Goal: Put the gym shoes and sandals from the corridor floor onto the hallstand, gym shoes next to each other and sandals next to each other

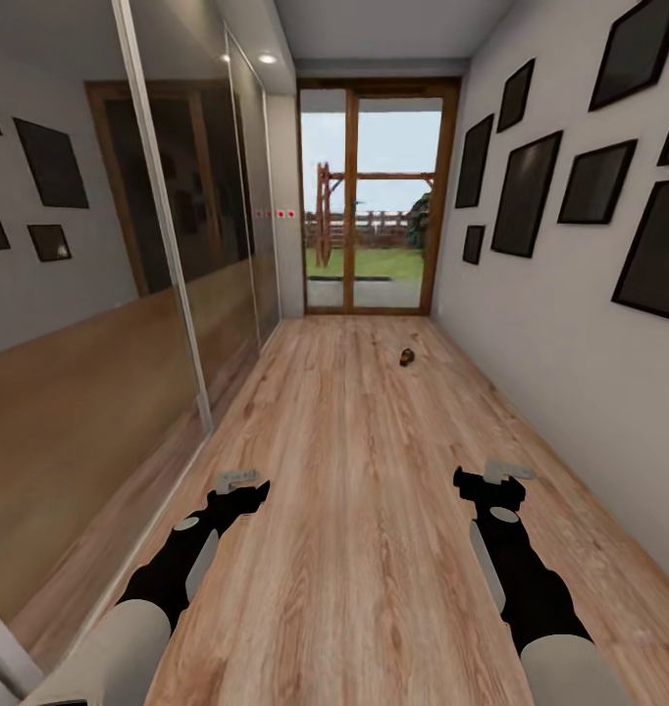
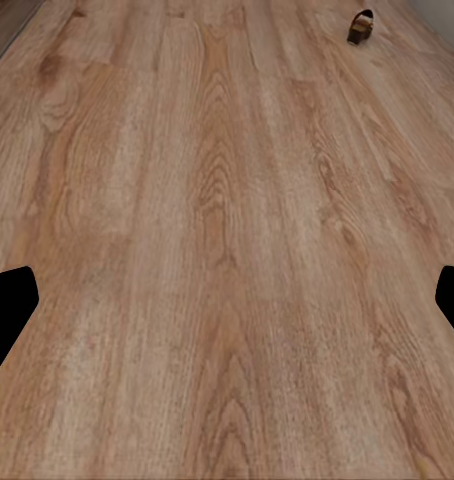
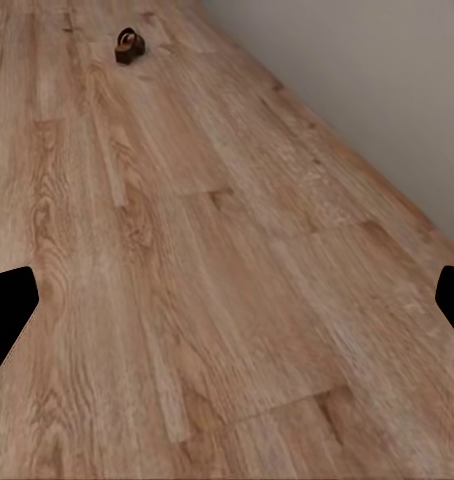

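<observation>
Brown sandal (image 1: 407, 357) on corridor floor (image 1: 354, 490)

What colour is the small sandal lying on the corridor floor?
Dark brown with a tan sole; the sandal shows best in the right wrist view.

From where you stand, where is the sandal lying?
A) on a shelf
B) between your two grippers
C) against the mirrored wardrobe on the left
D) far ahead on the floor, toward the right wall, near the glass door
D: the sandal lies far down the floor, right of centre and close to the glass door, well beyond both grippers.
</observation>
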Robot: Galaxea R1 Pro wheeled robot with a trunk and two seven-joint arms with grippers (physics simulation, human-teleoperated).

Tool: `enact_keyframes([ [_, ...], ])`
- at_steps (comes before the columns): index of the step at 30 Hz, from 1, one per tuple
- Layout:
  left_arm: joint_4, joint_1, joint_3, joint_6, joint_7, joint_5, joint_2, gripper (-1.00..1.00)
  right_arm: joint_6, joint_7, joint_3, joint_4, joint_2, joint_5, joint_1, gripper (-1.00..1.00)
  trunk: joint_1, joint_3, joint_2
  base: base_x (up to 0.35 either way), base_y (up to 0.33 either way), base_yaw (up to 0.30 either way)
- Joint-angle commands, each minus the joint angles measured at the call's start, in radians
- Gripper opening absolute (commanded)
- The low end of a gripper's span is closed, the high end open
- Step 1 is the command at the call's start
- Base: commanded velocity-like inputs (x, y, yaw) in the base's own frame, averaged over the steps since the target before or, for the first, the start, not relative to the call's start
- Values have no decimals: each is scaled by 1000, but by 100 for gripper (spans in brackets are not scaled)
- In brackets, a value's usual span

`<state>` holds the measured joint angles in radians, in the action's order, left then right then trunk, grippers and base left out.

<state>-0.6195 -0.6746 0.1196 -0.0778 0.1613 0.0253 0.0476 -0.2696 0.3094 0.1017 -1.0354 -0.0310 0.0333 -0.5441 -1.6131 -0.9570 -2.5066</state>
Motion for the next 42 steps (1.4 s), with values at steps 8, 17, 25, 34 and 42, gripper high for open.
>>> enact_keyframes([
  [8,-2,0,8,-8,9,3,1,100,-7,1,1,-2,-1,4,0,100,0,-1,0,347,0,0],
  [17,-2,0,8,-8,9,3,1,100,-7,0,1,-2,-1,4,0,100,0,-1,0,347,0,-62],
  [25,-2,0,8,-8,9,2,1,100,-8,0,1,-2,-1,4,0,100,0,-1,0,347,0,-84],
  [34,-2,0,8,-8,9,3,1,100,-7,0,1,-2,-1,4,0,100,0,-1,0,347,0,-2],
  [42,-2,0,8,-8,9,3,1,100,-7,0,1,-2,-1,4,0,100,0,-1,0,347,0,0],
])
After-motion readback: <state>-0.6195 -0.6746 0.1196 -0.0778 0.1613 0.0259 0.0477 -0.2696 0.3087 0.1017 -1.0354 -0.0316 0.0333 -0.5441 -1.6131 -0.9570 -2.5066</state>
